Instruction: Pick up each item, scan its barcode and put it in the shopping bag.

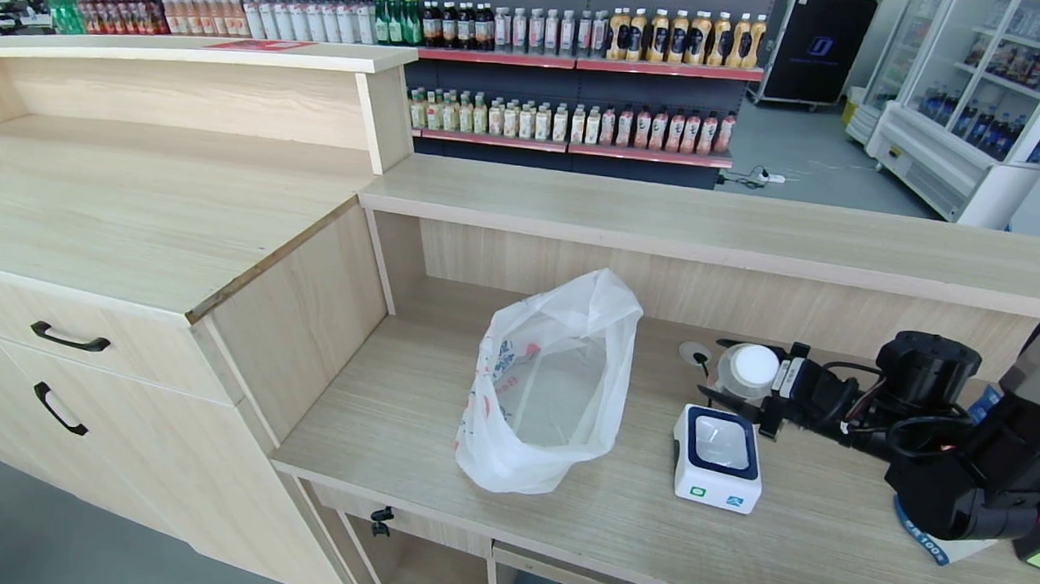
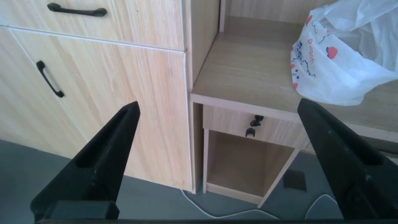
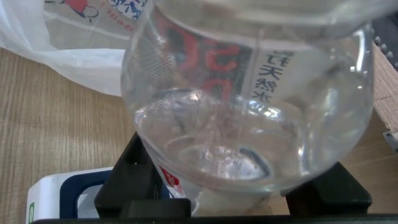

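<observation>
The shopping bag (image 1: 551, 390) sits open just beside the barcode scanner (image 1: 717, 457). My right gripper (image 1: 736, 373) is clamped on the clear bottle (image 3: 249, 112) just behind the scanner, so I'd roll its label down to face it. My left gripper (image 2: 217, 106) hangs with fingers spread.

The white translucent plastic shopping bag (image 1: 551, 390) stands with its mouth open upward, and the space above the mouth is free. Left of the bag, a strip of bare light wooden desk surface (image 1: 374, 408) runs to the tall wooden cabinet side panel (image 1: 299, 317), which closes that side. Behind the bag, the raised wooden counter wall (image 1: 660, 289) blocks low passage. Near the bag's right side sits the white box-shaped scanner with a dark blue window frame (image 1: 717, 457), with 1 narrow strip of desk between. Behind the scanner, the right gripper (image 1: 744, 378) clamps a clear plastic bottle with a white cap (image 1: 755, 366). In front of the bag, the desk edge is open.
</observation>
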Controlling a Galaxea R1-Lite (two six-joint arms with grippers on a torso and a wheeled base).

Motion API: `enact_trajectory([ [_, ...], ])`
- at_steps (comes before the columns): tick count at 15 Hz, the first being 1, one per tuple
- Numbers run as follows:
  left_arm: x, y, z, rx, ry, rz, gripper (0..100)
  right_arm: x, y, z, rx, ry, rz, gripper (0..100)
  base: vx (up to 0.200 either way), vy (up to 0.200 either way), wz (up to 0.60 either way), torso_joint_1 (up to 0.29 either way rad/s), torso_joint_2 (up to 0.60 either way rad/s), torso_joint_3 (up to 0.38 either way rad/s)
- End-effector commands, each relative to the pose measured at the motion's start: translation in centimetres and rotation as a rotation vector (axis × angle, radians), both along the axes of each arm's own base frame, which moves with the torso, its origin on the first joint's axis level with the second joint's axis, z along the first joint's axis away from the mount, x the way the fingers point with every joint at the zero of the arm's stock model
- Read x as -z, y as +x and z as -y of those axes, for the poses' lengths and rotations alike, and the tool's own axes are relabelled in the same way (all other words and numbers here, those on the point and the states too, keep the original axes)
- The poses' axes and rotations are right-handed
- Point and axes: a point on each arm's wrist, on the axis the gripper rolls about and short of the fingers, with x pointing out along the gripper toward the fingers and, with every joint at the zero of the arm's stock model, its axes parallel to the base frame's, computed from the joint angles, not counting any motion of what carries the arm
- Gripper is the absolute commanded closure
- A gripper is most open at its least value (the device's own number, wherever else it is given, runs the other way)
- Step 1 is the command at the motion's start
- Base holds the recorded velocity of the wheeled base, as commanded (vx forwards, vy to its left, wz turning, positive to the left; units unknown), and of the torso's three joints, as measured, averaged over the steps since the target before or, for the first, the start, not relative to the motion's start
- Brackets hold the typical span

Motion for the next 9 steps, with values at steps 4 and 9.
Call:
enact_trajectory([
  [4, 0.0, 0.0, 0.0, 0.000, 0.000, 0.001, 0, -8.8, -6.7, 1.9, 0.080, 0.188, -0.089, 100, 0.000, 0.000, 0.00, 0.000, 0.00, 0.000],
  [9, 0.0, 0.0, 0.0, 0.000, 0.000, 0.001, 0, -12.9, -16.7, 9.2, 0.486, 0.412, -0.204, 100, 0.000, 0.000, 0.00, 0.000, 0.00, 0.000],
])
